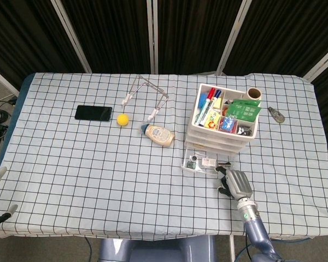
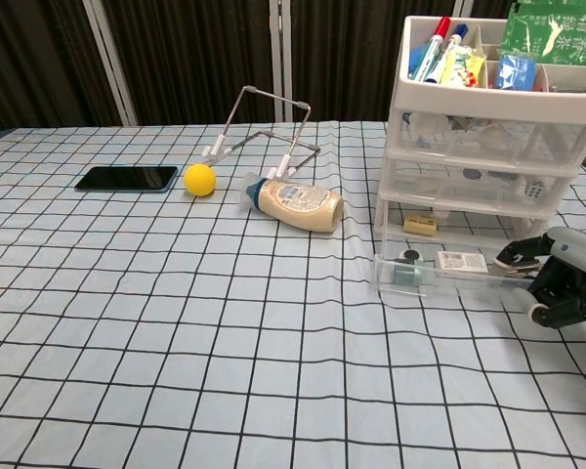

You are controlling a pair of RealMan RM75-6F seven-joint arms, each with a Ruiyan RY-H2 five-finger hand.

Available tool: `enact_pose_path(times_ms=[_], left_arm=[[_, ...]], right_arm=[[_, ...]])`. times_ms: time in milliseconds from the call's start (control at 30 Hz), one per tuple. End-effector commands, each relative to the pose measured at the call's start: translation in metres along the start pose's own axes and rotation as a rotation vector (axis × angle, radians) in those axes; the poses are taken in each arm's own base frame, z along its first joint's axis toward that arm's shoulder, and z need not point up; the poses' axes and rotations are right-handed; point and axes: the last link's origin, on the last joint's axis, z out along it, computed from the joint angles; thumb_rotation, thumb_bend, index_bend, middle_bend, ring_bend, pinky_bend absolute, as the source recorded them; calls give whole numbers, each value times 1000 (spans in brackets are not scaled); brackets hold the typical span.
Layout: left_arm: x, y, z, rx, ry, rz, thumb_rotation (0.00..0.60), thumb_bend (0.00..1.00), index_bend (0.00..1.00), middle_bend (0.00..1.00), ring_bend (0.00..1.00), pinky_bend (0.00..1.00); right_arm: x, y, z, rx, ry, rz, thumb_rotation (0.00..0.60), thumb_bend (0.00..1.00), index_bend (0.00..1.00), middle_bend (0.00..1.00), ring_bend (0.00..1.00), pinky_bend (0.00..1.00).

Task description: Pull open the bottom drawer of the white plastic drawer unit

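The bottom drawer [image 2: 439,272] of the drawer unit [image 1: 223,121] stands well out at 6 o'clock, right hand [image 2: 559,288] curled on its front edge; little travel remains.

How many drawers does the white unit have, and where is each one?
3: the top drawer and middle drawer are closed; the bottom drawer sticks out toward the right hand.

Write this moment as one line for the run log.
right hand: fingers hooked on bottom drawer front | clear plastic bottom drawer of white plastic drawer unit: partly pulled out | left hand: open, at the far left edge of view

Right hand [image 2: 565,289] at open bottom drawer [image 2: 439,271]
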Motion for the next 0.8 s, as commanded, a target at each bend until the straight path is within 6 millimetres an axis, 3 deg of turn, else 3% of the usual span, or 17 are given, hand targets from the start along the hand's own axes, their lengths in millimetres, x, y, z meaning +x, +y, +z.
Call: enact_pose_path(times_ms=[33, 433, 800], left_arm=[[0, 0, 0, 0, 0, 0, 600, 0, 0, 0, 0, 0], [0, 0, -1, 0, 2, 0, 600, 0, 0, 0, 0, 0], [1, -1, 0, 3, 2, -2, 600, 0, 0, 0, 0, 0]], right_arm=[[0, 0, -3, 5, -3, 0, 600, 521, 479, 926, 953, 860], [0, -7, -18, 40, -18, 4, 600, 507, 454, 926, 952, 859], [-2, -4, -20, 41, -54, 5, 600, 369, 258, 911, 938, 844]])
